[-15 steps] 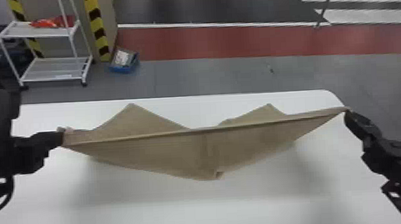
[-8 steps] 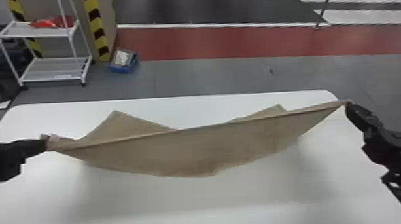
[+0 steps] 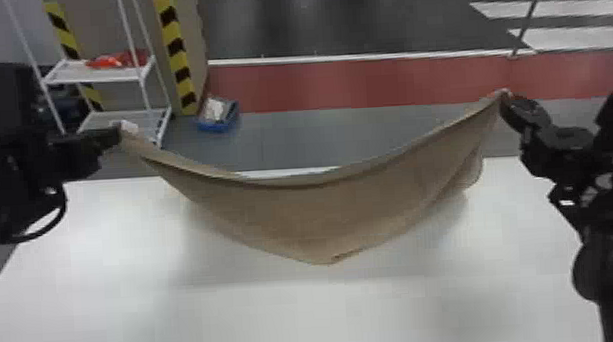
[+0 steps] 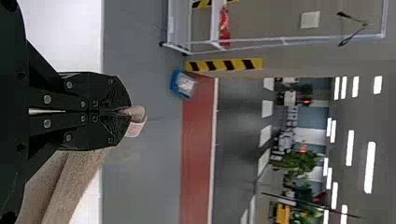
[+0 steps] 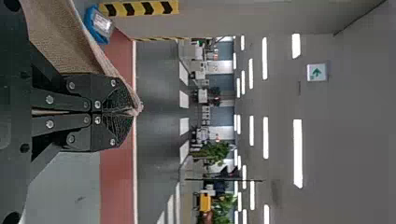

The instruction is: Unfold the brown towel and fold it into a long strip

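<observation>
Between the two arms the brown towel hangs in a sagging curve above the white table, its lower middle dipping toward the robot. My left gripper pinches its left corner, where a small white tag shows. At the right, my right gripper grips the opposite upper corner. In the left wrist view the closed left gripper has a bit of towel and the tag poking past its tips. The right wrist view has the right gripper clamped on the towel edge.
The white table lies below the towel. On the floor beyond it are a blue bin and a white shelf rack holding something red, beside a post with yellow-black stripes.
Both grippers have risen and moved in a little toward each other, lifting the towel corners. Its top edge went from nearly straight to a deep sag.
</observation>
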`<state>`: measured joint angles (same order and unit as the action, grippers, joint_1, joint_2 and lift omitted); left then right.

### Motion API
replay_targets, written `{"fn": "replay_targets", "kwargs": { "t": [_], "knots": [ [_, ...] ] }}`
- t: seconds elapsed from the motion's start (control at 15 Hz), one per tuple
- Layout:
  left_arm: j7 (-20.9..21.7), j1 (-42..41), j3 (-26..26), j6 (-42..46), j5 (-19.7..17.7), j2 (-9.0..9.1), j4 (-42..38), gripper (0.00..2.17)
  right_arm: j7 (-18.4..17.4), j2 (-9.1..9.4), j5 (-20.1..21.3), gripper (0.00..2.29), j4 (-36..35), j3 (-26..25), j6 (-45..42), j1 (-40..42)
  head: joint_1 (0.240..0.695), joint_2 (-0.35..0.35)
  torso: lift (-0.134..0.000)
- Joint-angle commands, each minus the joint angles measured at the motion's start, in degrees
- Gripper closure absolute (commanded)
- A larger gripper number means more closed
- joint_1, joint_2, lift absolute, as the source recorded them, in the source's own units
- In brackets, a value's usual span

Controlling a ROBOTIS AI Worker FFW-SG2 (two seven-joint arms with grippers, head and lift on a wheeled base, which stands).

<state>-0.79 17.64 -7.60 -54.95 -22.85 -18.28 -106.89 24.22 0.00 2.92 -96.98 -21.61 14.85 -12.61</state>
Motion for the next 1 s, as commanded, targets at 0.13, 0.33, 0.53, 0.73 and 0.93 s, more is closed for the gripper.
{"fn": "replay_targets", "kwargs": {
  "t": [0.13, 0.33, 0.53, 0.73, 0.93],
  "knots": [
    [-0.9, 3.7, 0.4, 4.0, -4.3, -0.35, 0.5, 1.33, 0.7, 0.05, 1.7, 1.42, 2.7, 0.5, -4.3, -6.2, 0.453, -0.012, -0.125],
    [-0.8, -11.5, -2.7, 2.4, -5.2, -1.5, -11.1, 1.33, 1.9, -0.53, -4.2, 1.42, -6.6, 0.7, -4.0, 8.5, 0.428, -0.017, -0.125],
    [0.1, -22.5, 0.2, 2.4, -0.6, -0.7, -13.9, 1.33, 3.9, -1.67, -6.3, 1.42, -8.4, -0.1, -14.2, 22.7, 0.57, -0.018, -0.125],
    [1.1, -28.8, 4.4, 2.4, 4.5, 2.2, -13.7, 1.33, 4.9, -1.84, -8.9, 1.42, -6.5, -2.6, -18.9, 29.4, 0.695, -0.056, -0.125],
    [0.4, -30.8, 7.6, -1.3, 7.7, 2.72, -14.1, 1.33, 5.8, -2.81, -11.0, 1.42, -5.7, -3.6, -24.4, 34.4, 0.695, -0.112, -0.125]
  ]
}}
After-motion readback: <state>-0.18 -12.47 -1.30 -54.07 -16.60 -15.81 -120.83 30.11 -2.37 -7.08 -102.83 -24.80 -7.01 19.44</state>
